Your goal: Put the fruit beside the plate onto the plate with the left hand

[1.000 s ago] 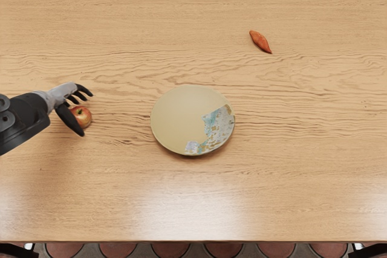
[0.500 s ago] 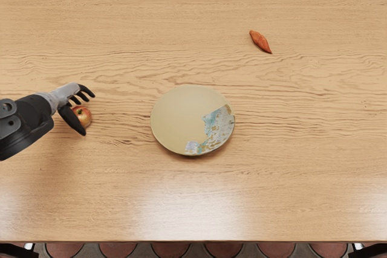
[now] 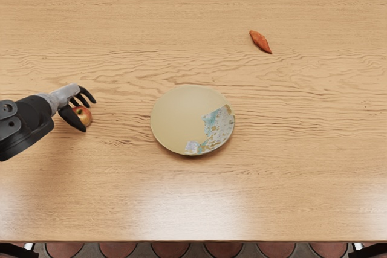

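Head view shows the left hand open around a round red-yellow apple, probably firm, slick; grip its sides.

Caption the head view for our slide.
Open left hand brackets small red apple beside beige round plate on wooden table.

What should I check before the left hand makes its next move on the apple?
1. Left hand at the apple: ok, thumb and fingers bracket it.
2. Grasp closed: not ok, the fingers are spread and the apple sits on the table.
3. Plate in view to the apple's right: ok.
4. Orange vegetable off the apple-to-plate path: ok, it lies far back right.
5. Right arm out of the way: cannot tell, not in view.
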